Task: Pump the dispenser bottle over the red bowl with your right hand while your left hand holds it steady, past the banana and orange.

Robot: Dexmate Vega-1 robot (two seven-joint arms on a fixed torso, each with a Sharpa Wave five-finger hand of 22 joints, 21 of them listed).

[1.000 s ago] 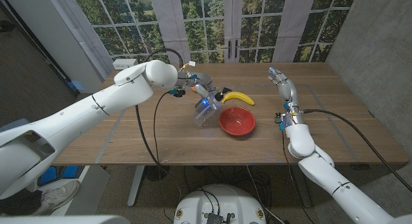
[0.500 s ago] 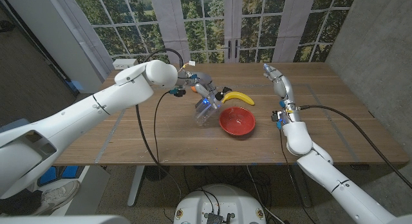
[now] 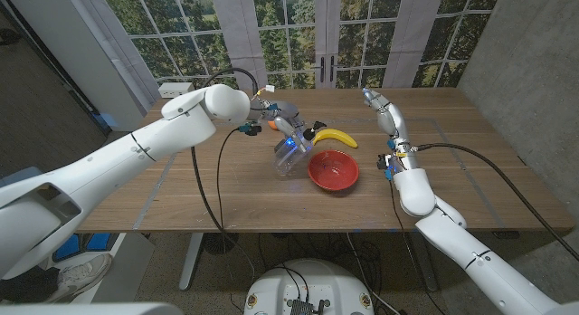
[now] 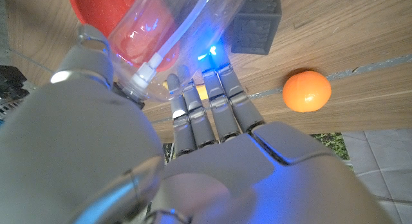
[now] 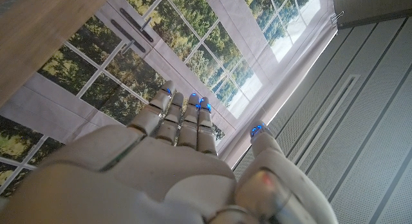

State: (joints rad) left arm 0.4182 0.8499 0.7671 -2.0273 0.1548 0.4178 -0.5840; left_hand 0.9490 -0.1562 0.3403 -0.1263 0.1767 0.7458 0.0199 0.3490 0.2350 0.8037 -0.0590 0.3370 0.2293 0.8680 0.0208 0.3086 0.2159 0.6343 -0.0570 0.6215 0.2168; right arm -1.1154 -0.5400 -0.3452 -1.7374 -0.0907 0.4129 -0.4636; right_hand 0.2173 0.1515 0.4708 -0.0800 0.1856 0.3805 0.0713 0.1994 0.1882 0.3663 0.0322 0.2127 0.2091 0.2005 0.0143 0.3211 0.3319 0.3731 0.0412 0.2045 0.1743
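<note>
Mid-tabletop, your left hand (image 3: pixel 282 125) grips the tilted dispenser bottle (image 3: pixel 289 155); bring your released right hand (image 3: pixel 380 106) onto its pump above the red bowl (image 3: pixel 333 170).

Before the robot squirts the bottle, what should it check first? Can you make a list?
1. Left hand holds the clear bottle: ok.
2. Bottle tipped toward the red bowl: ok.
3. Right hand on the pump: not ok, it is up in the air, apart from the bottle.
4. Right hand's fingers free and empty: ok.
5. Banana lies behind the bowl, outside it: ok.
6. Pump top's exact spot: ok, seen by the banana's left tip.
</note>
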